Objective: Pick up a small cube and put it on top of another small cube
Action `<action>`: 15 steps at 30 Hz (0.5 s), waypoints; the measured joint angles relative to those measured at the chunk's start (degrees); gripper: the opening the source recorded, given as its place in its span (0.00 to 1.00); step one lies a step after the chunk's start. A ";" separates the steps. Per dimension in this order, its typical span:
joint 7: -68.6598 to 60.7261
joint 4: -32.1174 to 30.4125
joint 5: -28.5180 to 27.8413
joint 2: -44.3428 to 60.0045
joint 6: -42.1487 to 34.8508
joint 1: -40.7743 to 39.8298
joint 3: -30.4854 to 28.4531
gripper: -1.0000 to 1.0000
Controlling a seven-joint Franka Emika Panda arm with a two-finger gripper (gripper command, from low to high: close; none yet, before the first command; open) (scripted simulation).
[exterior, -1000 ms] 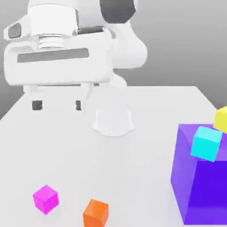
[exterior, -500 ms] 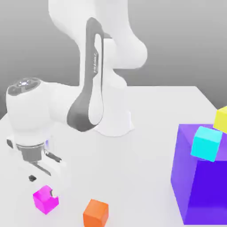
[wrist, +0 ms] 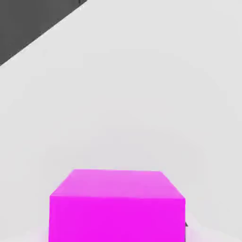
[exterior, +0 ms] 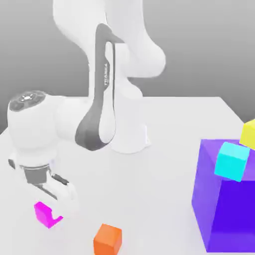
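The Franka arm (exterior: pixel 102 99) has rounded glossy white segments, a curved dark-gray band with small lettering, a dark round cap and a slotted white hand (exterior: pixel 52 193).

In the exterior view, the cube (exterior: pixel 46 214) at the lower left is plain magenta-pink. The cube (exterior: pixel 107 240) at the bottom, left of centre, is orange, darker on its shaded side. At the right, the block (exterior: pixel 229 204) is deep violet-blue. Above it, one cube (exterior: pixel 231 161) is cyan; another (exterior: pixel 249 134), at the right edge, is yellow. The arm (exterior: pixel 74 117) at the left is white with dark grey patches; the table (exterior: pixel 164 189) is pale grey-white.
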 joint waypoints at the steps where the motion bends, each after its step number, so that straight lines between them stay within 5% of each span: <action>1: -2.14 0.98 -0.39 -1.27 -2.25 0.99 1.43 0.00; 15: -37.27 16.78 -4.98 -18.86 -35.27 24.80 16.77 0.00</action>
